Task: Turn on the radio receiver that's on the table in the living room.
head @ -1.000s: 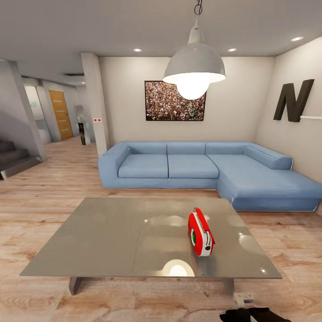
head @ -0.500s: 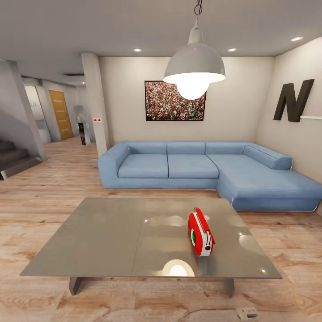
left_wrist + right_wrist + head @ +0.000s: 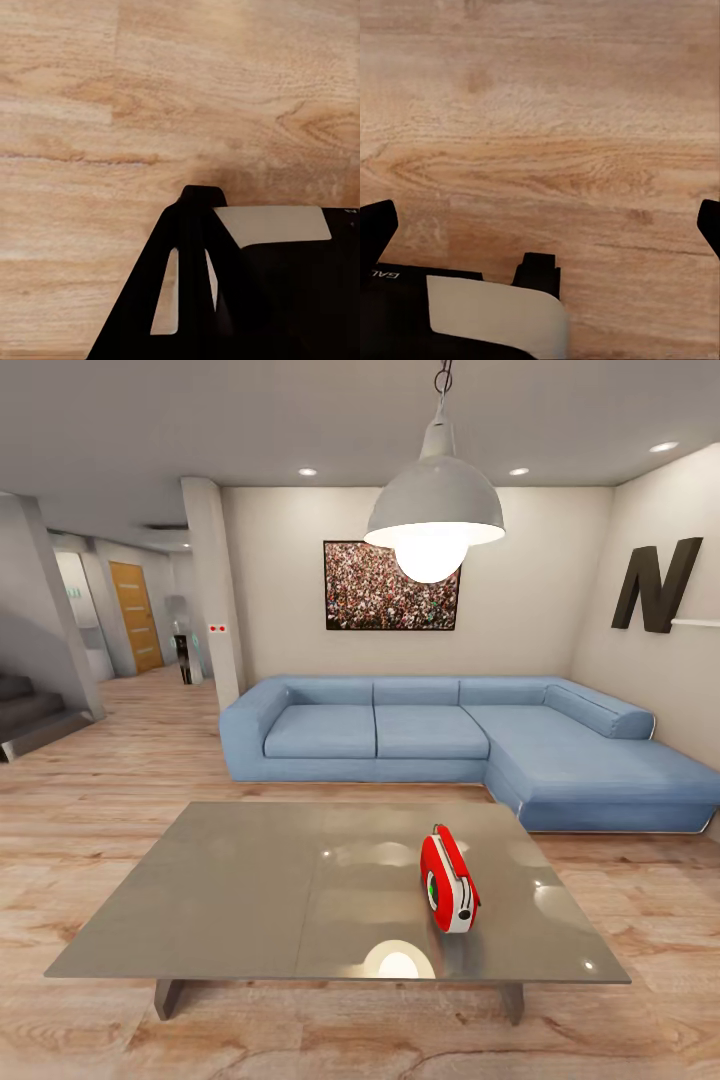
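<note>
- Small red-and-white radio receiver [image 3: 448, 880] upright right of centre on the grey glossy low table [image 3: 250, 900], lower middle of frame.
- On or off: cannot tell.
- Right gripper [image 3: 540, 232] spread wide over wood floor [image 3: 540, 112], empty.
- Left gripper: opening unclear.

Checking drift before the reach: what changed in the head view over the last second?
The dark arm part at the bottom right edge of the head view dropped out of frame; a pale piece lingered there, then left too. Nothing was grasped or released. The radio stays upright on the table, and the camera view is unshifted.
</note>
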Robot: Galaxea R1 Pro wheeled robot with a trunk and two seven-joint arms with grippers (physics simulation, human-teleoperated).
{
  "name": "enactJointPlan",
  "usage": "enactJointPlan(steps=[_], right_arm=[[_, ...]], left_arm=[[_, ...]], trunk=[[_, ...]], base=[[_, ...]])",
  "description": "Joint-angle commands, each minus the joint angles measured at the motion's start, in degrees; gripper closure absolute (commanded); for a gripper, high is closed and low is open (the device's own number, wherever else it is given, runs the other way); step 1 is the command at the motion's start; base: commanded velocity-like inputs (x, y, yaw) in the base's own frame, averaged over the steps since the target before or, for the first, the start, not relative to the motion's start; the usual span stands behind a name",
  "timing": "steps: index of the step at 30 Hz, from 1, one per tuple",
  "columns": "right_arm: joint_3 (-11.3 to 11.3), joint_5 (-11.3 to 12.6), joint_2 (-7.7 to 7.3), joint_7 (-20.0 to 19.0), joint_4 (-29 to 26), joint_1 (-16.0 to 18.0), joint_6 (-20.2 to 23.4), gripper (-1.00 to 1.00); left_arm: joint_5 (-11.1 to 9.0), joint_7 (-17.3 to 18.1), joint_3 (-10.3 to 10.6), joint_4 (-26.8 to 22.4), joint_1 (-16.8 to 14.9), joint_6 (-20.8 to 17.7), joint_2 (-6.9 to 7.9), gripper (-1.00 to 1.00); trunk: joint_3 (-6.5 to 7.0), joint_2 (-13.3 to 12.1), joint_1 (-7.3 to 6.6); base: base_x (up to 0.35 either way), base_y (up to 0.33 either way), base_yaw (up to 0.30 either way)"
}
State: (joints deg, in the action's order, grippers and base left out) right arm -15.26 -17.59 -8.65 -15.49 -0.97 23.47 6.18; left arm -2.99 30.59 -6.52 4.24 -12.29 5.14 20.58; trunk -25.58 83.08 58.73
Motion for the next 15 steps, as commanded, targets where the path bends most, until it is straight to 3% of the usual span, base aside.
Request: enactJointPlan(steps=[1,9,15], right_arm=[[0.0,0.0,0.03,0.0,0.0,-0.5,0.7,-1.0],[0.0,-0.1,0.1,0.2,-0.2,-1.2,4.0,-1.0],[0.0,-0.2,0.64,0.3,-0.2,-1.3,4.1,-1.0]], left_arm=[[0.0,0.0,0.0,0.0,0.1,0.0,0.03,1.0],[0.0,0.1,0.0,0.0,0.2,0.0,-0.75,1.0],[0.0,0.1,0.0,0.0,0.2,0.0,-3.02,1.0]], trunk=[[0.0,0.0,0.0],[0.0,0.0,0.0],[0.0,0.0,0.0]], base=[[0.0,0.0,0.0],[0.0,0.0,0.0],[0.0,0.0,0.0]])
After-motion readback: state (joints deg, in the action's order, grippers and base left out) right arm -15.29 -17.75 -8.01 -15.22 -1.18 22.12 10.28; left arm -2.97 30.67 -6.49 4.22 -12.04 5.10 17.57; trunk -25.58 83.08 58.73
